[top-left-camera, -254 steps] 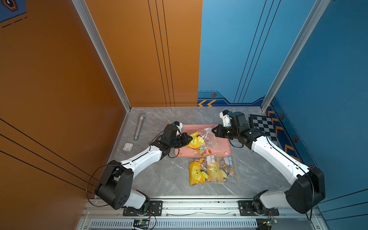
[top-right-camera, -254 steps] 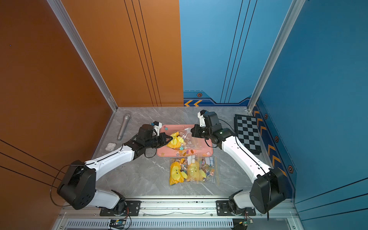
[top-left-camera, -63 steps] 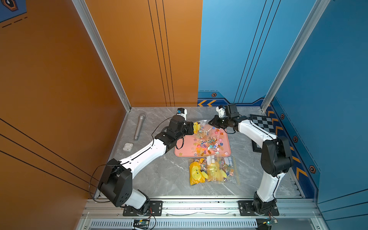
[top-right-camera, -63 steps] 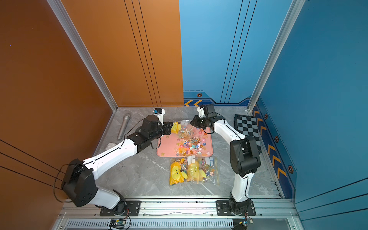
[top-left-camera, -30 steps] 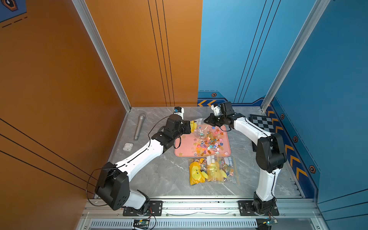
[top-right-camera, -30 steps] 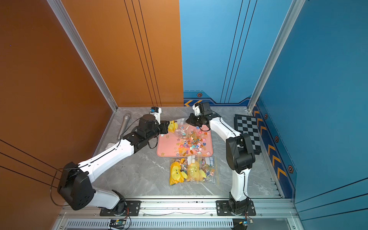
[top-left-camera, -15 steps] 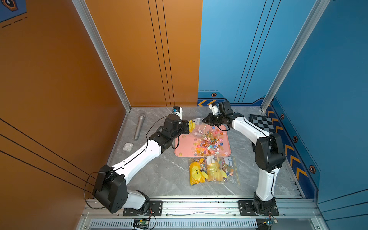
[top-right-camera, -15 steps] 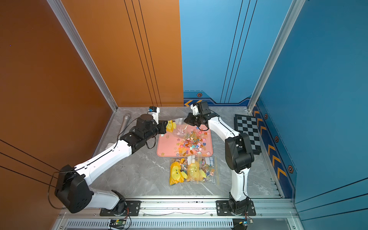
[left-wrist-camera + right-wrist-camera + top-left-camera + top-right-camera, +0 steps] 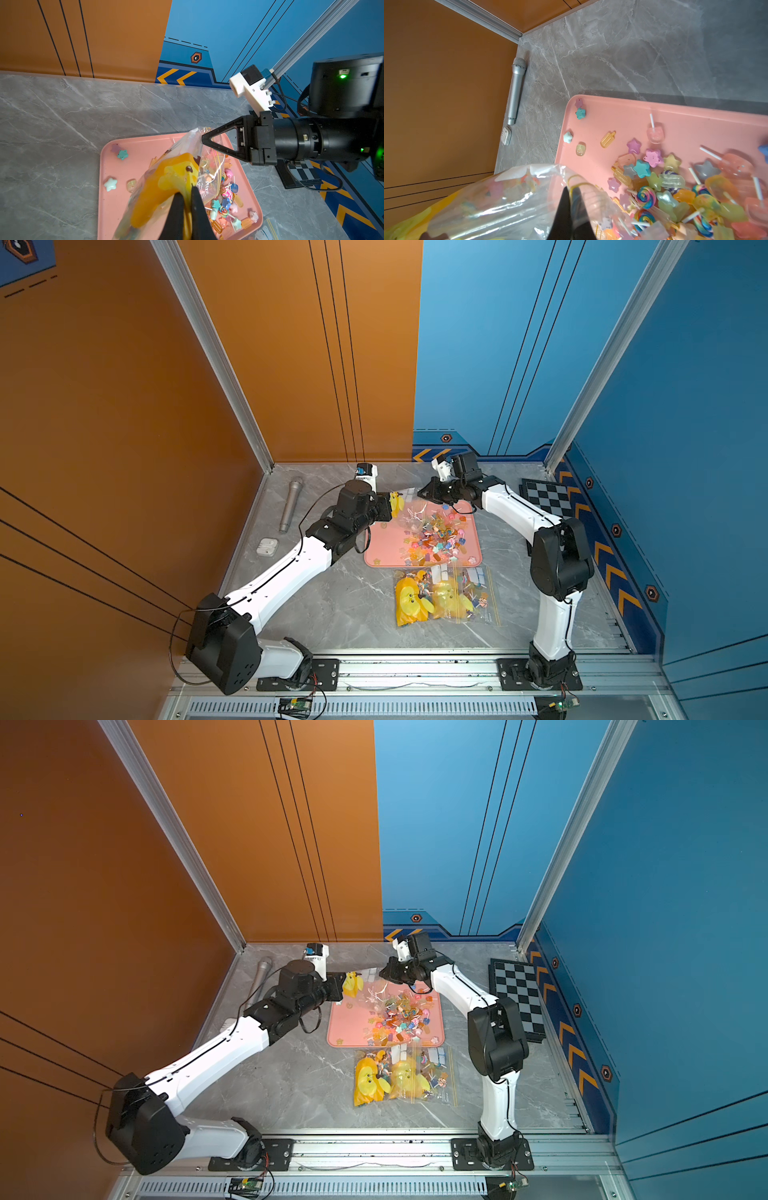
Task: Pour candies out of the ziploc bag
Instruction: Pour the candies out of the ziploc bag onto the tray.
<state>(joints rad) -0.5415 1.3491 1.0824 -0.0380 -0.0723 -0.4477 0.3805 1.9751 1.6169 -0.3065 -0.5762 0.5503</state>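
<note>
two tight pinches, left hand (image 9: 187,192) and right hand (image 9: 571,190), on crinkly clear plastic ziploc bag (image 9: 500,199)

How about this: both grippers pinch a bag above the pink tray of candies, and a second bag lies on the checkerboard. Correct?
Not the checkerboard: both top views show the second bag on the grey table, beside the near edge of the tray. The rest stands.
</note>
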